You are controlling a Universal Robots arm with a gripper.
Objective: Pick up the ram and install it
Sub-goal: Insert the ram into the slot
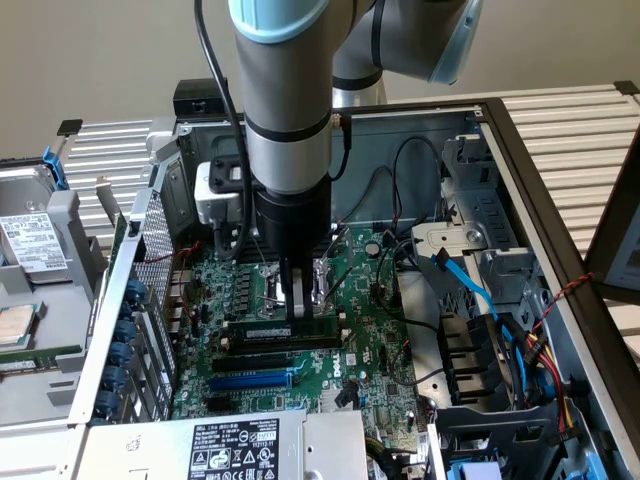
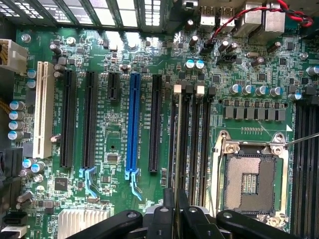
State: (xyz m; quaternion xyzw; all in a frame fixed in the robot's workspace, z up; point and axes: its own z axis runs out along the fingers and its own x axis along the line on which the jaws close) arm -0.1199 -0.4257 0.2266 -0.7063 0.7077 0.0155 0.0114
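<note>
Just beside the socket (image 2: 249, 181), over the slots (image 2: 195, 144), we see the claw (image 1: 297, 308) pinched nearly closed on the ram (image 1: 255, 332), holding it on edge, low, along one slot. We judge the install step is in hand with pick-up done; whether the ram is seated yet we cannot tell from these views. Seating calls for the stick square with its slot and a straight, even push down until it clicks home.
</note>
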